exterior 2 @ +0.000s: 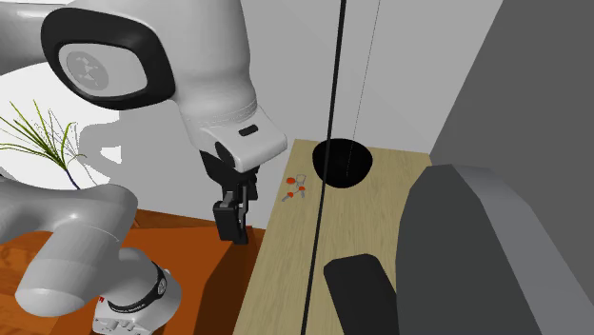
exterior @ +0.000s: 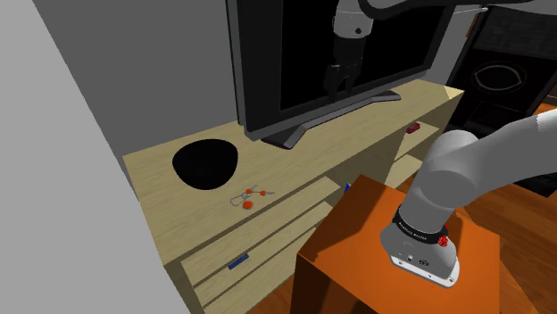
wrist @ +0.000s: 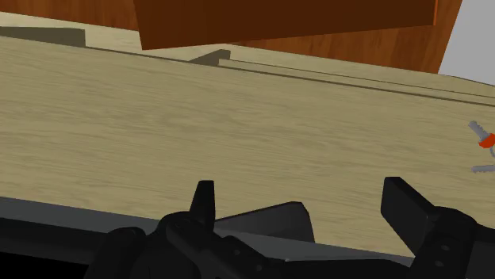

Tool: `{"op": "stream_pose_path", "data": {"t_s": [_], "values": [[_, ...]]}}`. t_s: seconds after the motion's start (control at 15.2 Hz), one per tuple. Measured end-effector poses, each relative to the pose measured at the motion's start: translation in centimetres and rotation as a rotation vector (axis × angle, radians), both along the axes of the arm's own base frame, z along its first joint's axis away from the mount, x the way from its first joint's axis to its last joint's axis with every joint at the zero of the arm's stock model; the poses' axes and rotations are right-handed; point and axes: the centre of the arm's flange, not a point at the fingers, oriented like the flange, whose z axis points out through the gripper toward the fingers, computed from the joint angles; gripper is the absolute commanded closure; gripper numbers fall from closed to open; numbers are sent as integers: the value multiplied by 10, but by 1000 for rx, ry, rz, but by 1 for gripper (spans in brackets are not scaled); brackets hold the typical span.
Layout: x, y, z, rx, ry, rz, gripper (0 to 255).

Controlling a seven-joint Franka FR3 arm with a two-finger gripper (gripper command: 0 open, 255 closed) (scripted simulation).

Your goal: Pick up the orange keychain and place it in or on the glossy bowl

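Though seemingly near edge, keychain untouched.

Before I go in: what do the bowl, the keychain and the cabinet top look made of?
Bowl: flat black with no shine visible, so the material is unclear. Keychain: orange tags, possibly plastic, on thin grey pieces that look metallic. Cabinet top: pale wood, matte, with visible grain lines.

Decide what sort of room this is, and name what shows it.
Probably a living room: a large flat-screen television stands on a low wooden cabinet with open shelves, over a wooden floor.
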Motion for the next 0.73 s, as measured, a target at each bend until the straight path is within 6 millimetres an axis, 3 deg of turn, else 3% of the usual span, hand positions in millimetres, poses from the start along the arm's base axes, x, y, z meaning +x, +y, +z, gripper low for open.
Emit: {"op": "stream_pose_path", "data": {"t_s": [0.2,0.73], "values": [[0,13,-11,3,1,-15,0],[9,97,-63,22,5,-119,0]]}}
